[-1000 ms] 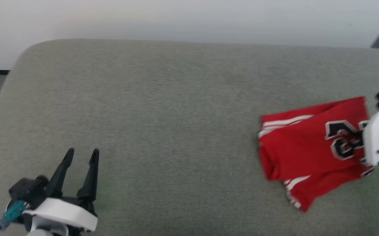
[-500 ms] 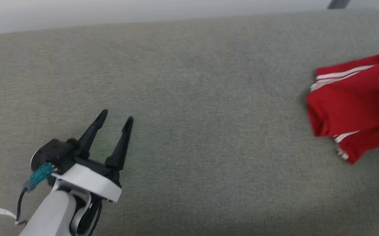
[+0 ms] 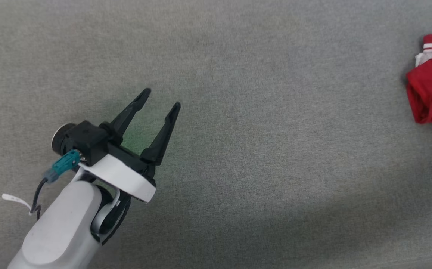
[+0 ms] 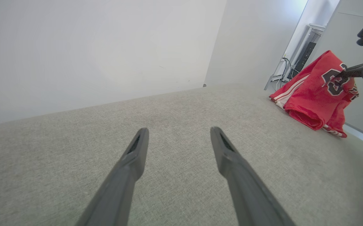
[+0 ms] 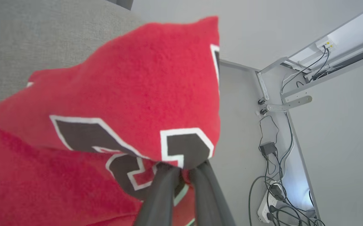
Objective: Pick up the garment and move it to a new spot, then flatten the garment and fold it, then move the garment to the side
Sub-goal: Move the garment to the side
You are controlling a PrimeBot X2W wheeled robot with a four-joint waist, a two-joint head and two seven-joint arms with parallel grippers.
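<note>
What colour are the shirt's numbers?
Black, white-outlined, on the bright red thin garment; right wrist view shows best.

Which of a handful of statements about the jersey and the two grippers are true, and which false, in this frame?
1. The left gripper has its jaws spread with nothing between them. True.
2. The right gripper has its jaws open above the jersey. False: they are shut on its fabric, by the number.
3. The jersey lies wholly flat on the grey surface. False: one part is pulled up by the right gripper, and the rest is bunched on the surface.
4. The jersey is red with white stripes. True.
5. The left gripper touches the jersey. False: bare grey surface lies between them.
</note>
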